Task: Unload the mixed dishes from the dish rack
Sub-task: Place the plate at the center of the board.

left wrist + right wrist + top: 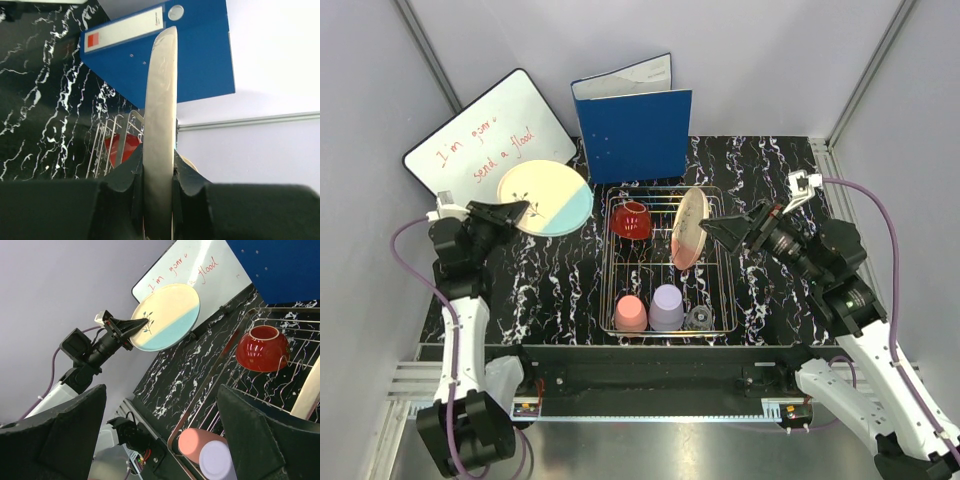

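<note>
Top view: a black marbled tabletop [550, 285] carries a silver wire dish rack [731, 300] at its centre. The left pincer [512, 213] is clamped on the rim of the pale blue plate [548, 197], holding it tilted in the air to the left of the rack and outside it. Inside the rack, the salmon plate [689, 228] stands on edge, with a red bowl [631, 219] lying upside down just left of it. Along the rack's near side sit a pink cup [630, 313], a lavender cup [667, 307] and a clear glass [699, 317], side by side. The right pincer [722, 232] hovers at the salmon plate's right edge. A blue binder [633, 125] and a whiteboard [485, 135] lean against the back wall.

Left wrist view: the pale blue plate [160, 125] appears edge-on, pinched between both fingers [125, 182]. Behind it are the binder [200, 55], rack wires and part of the red bowl [127, 147].

Right wrist view: the right pincer [161, 405] is spread wide with nothing between its fingers [65, 440]. Beyond it lie the rack, the red bowl [262, 347], the two cups, and a sliver of the salmon plate [307, 395] at the right border. The left pincer [122, 330] holds its plate up in front of the whiteboard.
</note>
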